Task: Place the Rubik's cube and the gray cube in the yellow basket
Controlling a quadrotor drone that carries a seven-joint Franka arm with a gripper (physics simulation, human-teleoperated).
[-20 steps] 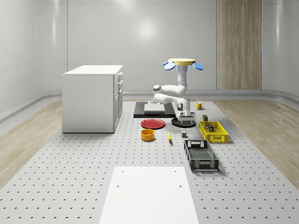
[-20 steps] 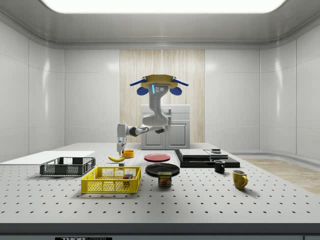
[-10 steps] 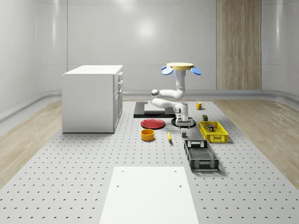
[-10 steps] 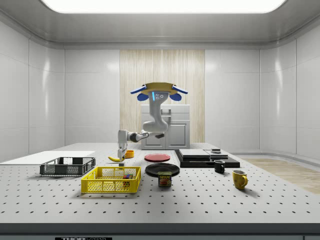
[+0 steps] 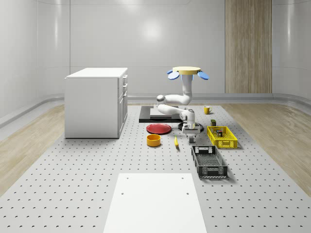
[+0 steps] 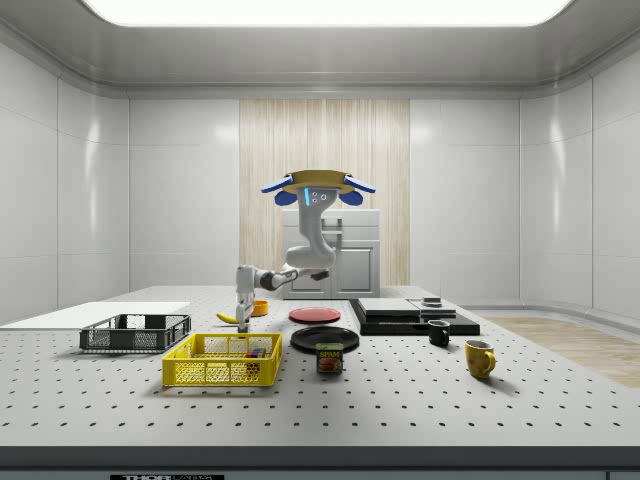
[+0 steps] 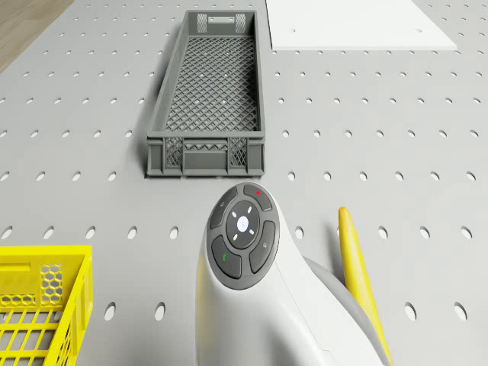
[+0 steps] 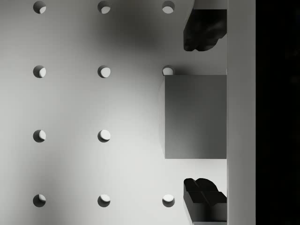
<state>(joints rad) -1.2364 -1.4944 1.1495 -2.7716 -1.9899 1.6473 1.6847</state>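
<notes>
In the wrist view the gray cube (image 8: 194,117) rests on the perforated table, squarely between my two dark fingertips (image 8: 205,30), with a gap on each side. My gripper (image 8: 205,115) is open and low over it, pointing straight down. The drone (image 5: 185,72) hovers above the table behind the black plate, its arm bent down to the gripper (image 5: 191,136), which hangs close to the table beside the yellow basket (image 5: 222,137). In the side view the gripper (image 6: 243,317) stands just behind the yellow basket (image 6: 224,360). A small multi-coloured cube (image 6: 256,352) lies inside that basket.
A dark mesh basket (image 5: 209,161) sits in front of the gripper, and a banana (image 5: 176,141), an orange bowl (image 5: 153,140) and a red plate (image 5: 159,128) lie to the whole-scene view's left. A white cabinet (image 5: 96,102) stands far left. A can (image 6: 329,358) and mugs (image 6: 479,358) stand near the side view's front.
The drone has sunk lower and shifted slightly toward the whole-scene view's left. The arm has folded and carried the gripper down close to the table, over the gray cube.
</notes>
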